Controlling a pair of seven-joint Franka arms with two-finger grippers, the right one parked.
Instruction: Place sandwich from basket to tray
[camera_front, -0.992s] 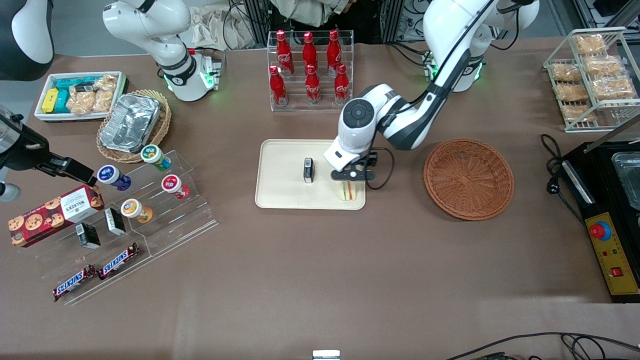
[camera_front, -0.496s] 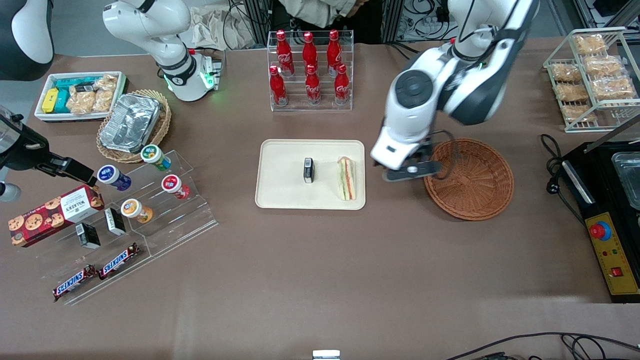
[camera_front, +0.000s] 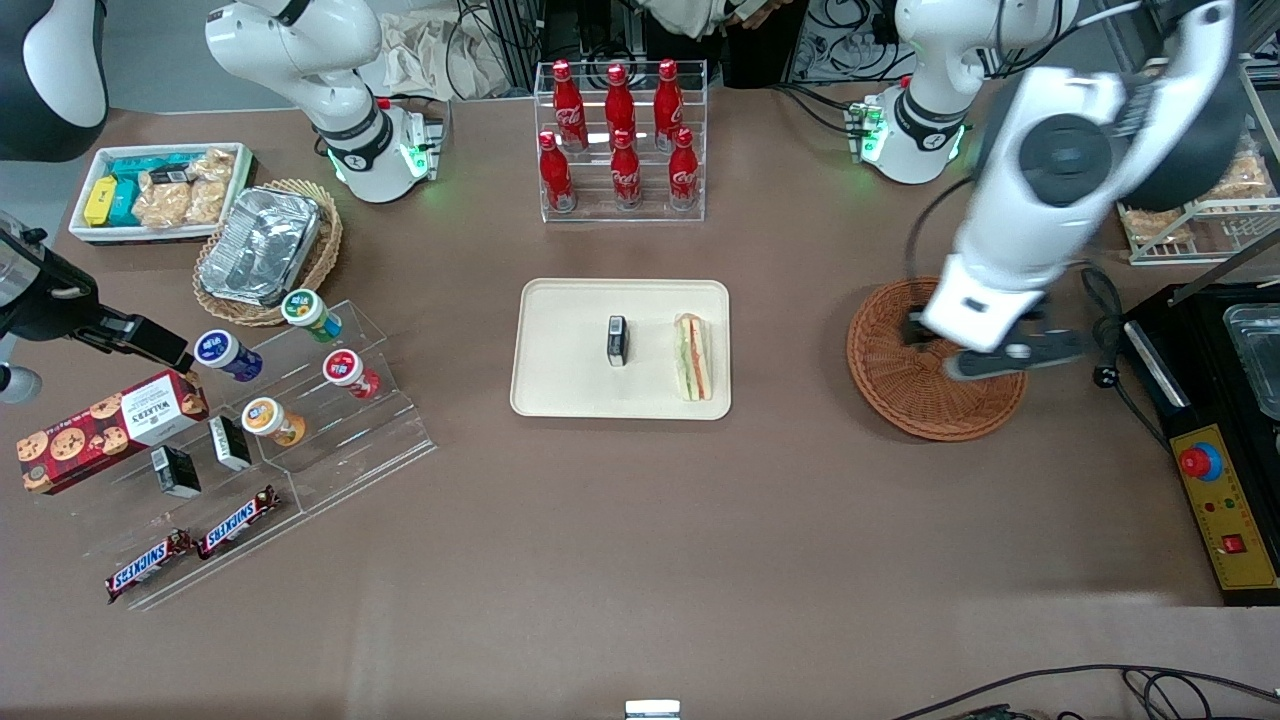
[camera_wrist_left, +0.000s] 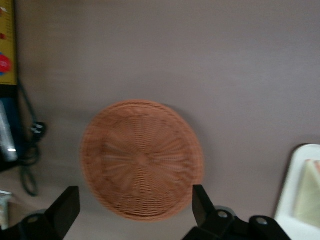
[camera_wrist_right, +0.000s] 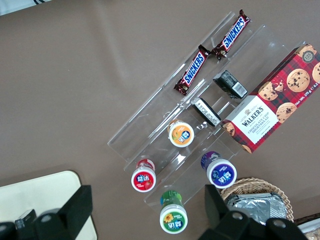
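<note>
The sandwich (camera_front: 694, 357) stands on edge on the cream tray (camera_front: 570, 300), near the tray's edge toward the working arm's end, beside a small black box (camera_front: 617, 340). The round reddish-brown basket (camera_front: 900, 350) holds nothing that I can see. My left gripper (camera_front: 1010, 358) hangs high above the basket. In the left wrist view the gripper (camera_wrist_left: 134, 207) is open, its fingers (camera_wrist_left: 200, 205) wide apart with nothing between them, and the basket (camera_wrist_left: 142, 160) lies below. A strip of the tray (camera_wrist_left: 295, 190) and the sandwich (camera_wrist_left: 311, 192) shows there too.
A rack of red cola bottles (camera_front: 620, 140) stands farther from the front camera than the tray. A black appliance with a yellow panel (camera_front: 1225, 500) and a black cable (camera_front: 1105, 340) lie beside the basket. A wire rack of bagged snacks (camera_front: 1185, 150) stands above them.
The left gripper let go of the sandwich on the tray, rose, and swung away over the basket toward the working arm's end. The sandwich has stayed put since half a second ago.
</note>
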